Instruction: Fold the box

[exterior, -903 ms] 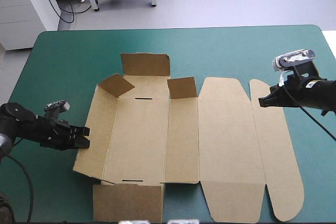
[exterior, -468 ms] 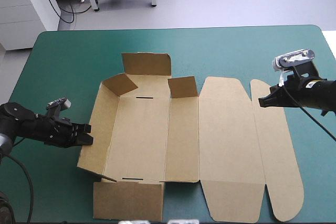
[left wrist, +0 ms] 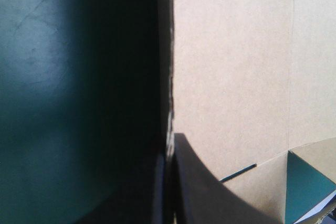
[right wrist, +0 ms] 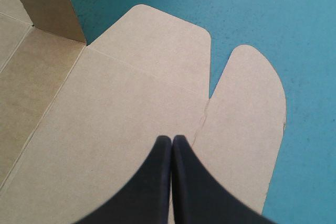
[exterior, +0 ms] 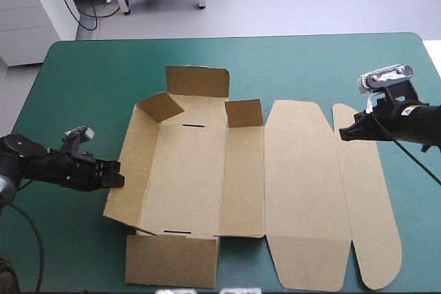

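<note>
Open room: the worktop (exterior: 289, 67) shows bare teal-green cover in a broad strip along its far edge, on the left around the left arm (exterior: 41, 166), and on the right beyond the rounded flap (exterior: 368, 197)
Near edge: the near flap (exterior: 172, 261) and the lid panel's near end lie close to the worktop's near edge, with little cover showing there
Box: the brown box (exterior: 241, 170) lies in the middle of the worktop, mostly flat, with its long side running left to right
Raised parts: the left wall (exterior: 131, 163) stands tilted up; the far flap (exterior: 198, 81) and two small corner flaps (exterior: 160, 107) (exterior: 244, 112) also stand up from the sheet
Left arm pose: it comes in low from the left edge, slanting steeply down, its tip at the left wall's outer edge
Left jaws: pinched nearly closed on the box (left wrist: 231, 77), the wall's edge running up between them, cover on one side and board on the other
Right arm pose: the right arm (exterior: 406, 122) reaches in from the right edge, held above the sheet and pointing left
Right jaws: pressed together in one pointed arch, holding nothing
Box and right jaws: the box (right wrist: 105, 119) lies under and ahead of them, near the slit between lid panel and rounded flap; they do not touch it
</note>
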Motion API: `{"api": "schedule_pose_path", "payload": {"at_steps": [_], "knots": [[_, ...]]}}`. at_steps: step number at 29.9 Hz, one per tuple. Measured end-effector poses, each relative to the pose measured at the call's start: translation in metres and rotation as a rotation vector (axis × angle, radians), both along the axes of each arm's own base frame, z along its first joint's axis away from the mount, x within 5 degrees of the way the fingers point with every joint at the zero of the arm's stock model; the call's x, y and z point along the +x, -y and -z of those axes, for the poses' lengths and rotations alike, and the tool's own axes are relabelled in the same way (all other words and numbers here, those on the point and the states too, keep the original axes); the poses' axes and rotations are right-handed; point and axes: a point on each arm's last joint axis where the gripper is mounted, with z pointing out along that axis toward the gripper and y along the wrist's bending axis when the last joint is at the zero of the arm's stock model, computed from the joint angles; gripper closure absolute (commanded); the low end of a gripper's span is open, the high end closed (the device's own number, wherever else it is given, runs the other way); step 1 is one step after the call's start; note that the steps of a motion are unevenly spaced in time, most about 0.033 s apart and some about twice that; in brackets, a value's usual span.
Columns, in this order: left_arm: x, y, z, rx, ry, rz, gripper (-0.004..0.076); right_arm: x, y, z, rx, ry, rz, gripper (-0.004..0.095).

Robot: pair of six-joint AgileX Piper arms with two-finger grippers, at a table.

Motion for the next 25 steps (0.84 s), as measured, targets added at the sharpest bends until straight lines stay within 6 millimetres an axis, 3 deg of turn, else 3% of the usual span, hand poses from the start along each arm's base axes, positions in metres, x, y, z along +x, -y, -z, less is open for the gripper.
{"api": "schedule_pose_path", "payload": {"at_steps": [3,6,13,16,25], "knots": [[0.0,0.0,0.0,0.0,0.0,0.0,0.0724,0.0,0.0,0.0,0.001,0.0,0.0,0.093],[0.0,0.0,0.0,0.001,0.003,0.004,0.0664,0.0,0.0,0.0,0.001,0.0,0.0,0.093],[0.0,0.0,0.0,0.001,0.003,0.005,0.0352,0.0,0.0,0.0,0.001,0.0,0.0,0.093],[0.002,-0.001,-0.003,0.006,0.015,0.005,0.026,0.0,0.0,0.0,0.001,0.001,0.0,0.0929],[0.004,-0.009,-0.03,0.126,0.078,-0.004,0.0239,0.0,0.0,0.0,0.001,0.0,0.0,0.093]]}}
